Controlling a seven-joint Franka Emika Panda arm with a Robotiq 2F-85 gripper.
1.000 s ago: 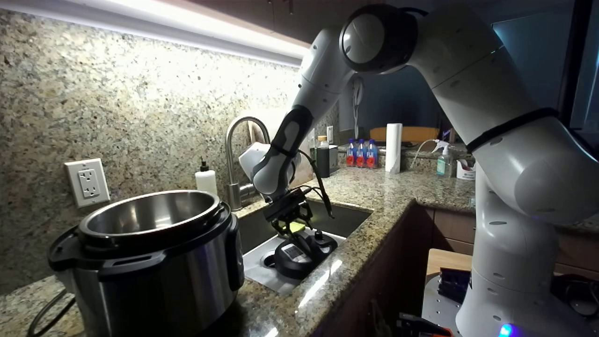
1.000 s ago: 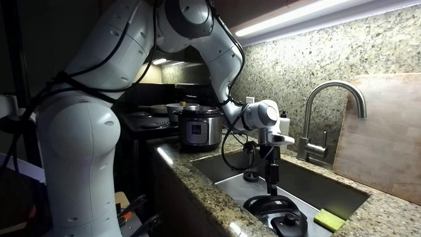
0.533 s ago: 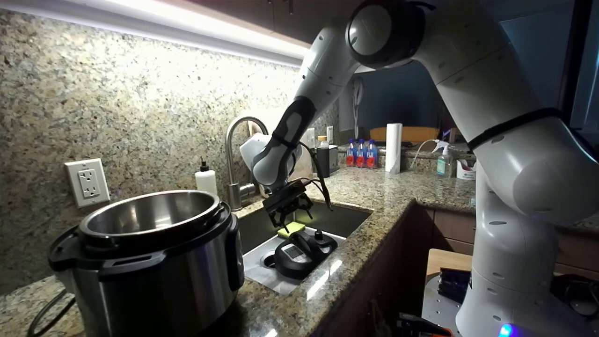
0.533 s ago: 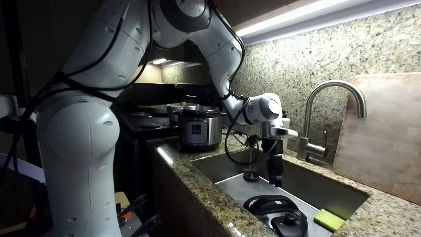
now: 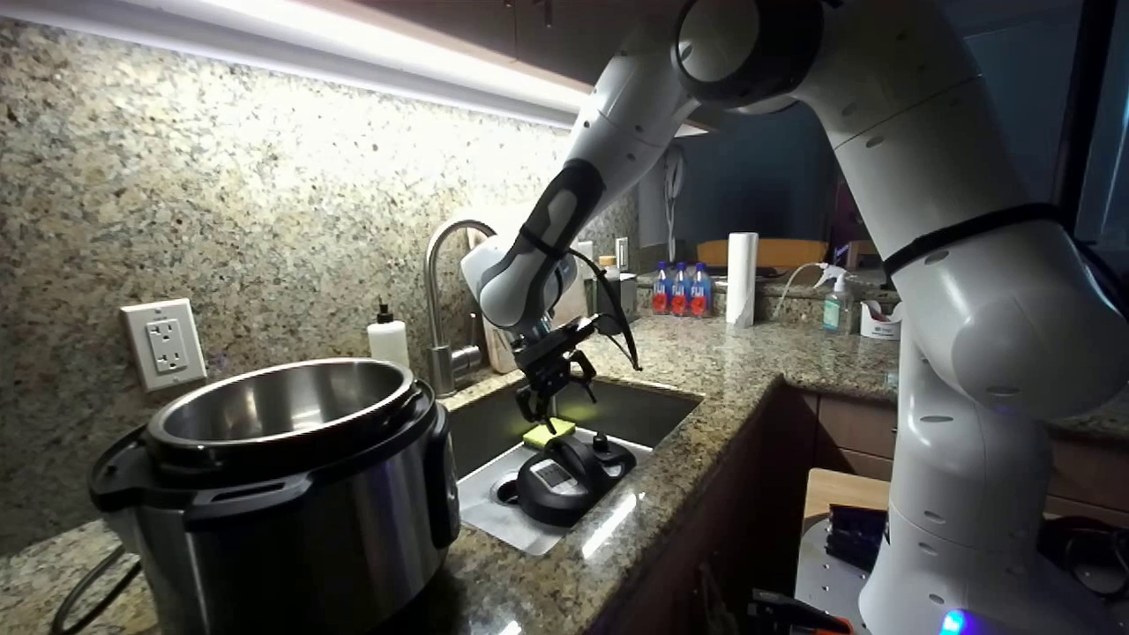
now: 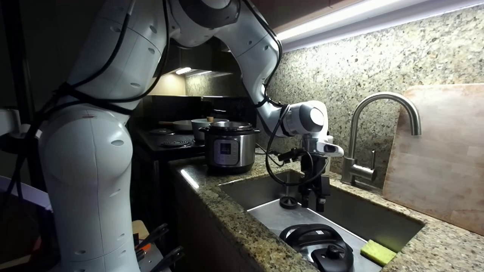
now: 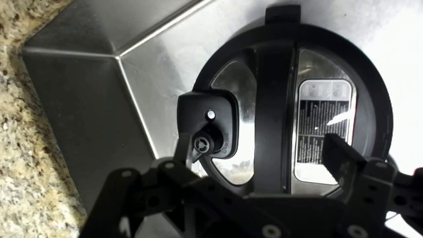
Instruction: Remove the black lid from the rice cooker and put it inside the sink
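The black lid (image 5: 551,503) lies handle-side up on the floor of the steel sink (image 5: 481,527). In an exterior view, the lid (image 6: 308,247) shows its arched handle and valve knob. The wrist view shows the whole round lid (image 7: 271,109) with a label and steel panels. My gripper (image 5: 571,414) is open and empty, above the lid and apart from it. In the wrist view, the fingers (image 7: 259,138) stand wide apart on either side of the handle bar. The rice cooker (image 5: 300,538) stands lidless on the counter, its steel inner pot showing; it also shows farther off (image 6: 229,149).
A yellow sponge (image 6: 378,252) lies in the sink. The faucet (image 6: 355,132) arches over its back edge, with a cutting board (image 6: 438,151) leaning beside it. A soap bottle (image 5: 388,339) stands near the faucet. The granite counter edge (image 5: 617,529) runs along the sink's front.
My gripper has risen from the lid's handle and turned at the wrist. The arm has shifted slightly up and back. The lid and rice cooker have stayed in place.
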